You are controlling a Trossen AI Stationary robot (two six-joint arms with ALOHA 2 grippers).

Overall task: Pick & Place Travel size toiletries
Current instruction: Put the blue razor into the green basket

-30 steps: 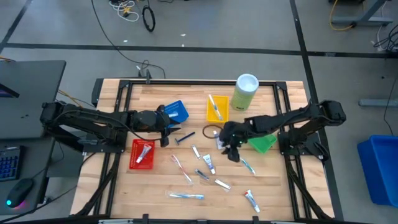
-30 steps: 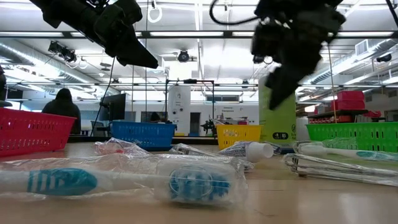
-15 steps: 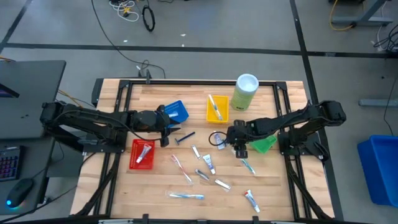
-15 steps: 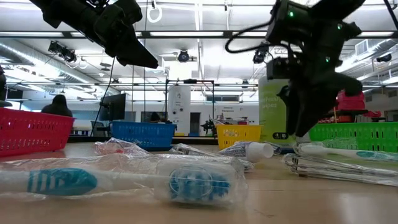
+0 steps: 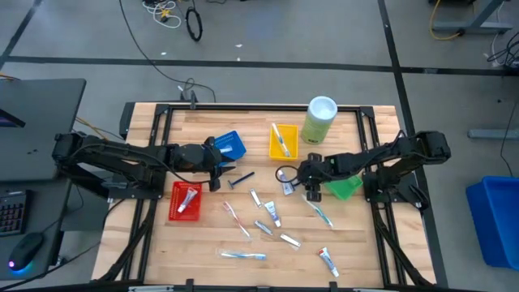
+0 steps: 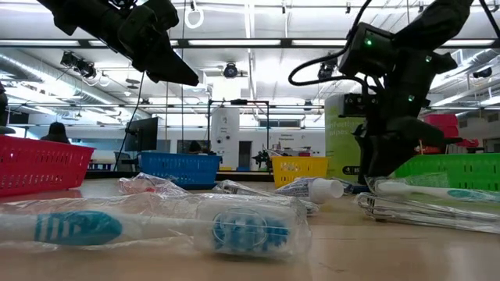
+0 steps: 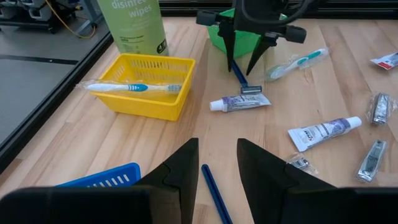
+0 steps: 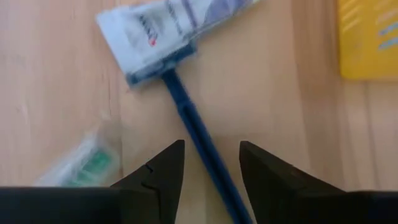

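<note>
Right end effector [image 8: 208, 165] low over the surface [image 5: 203, 243], fingers parted astride a blue-handled razor [image 8: 186, 112] by the green tray [image 5: 345, 188] — nothing gripped, left end effector [image 7: 214, 163] open, hovering beside the blue tray [image 5: 230, 144].

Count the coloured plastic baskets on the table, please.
4: red basket at left, blue basket near it, yellow basket beside the canister, green basket at right. None seems hidden.
</note>
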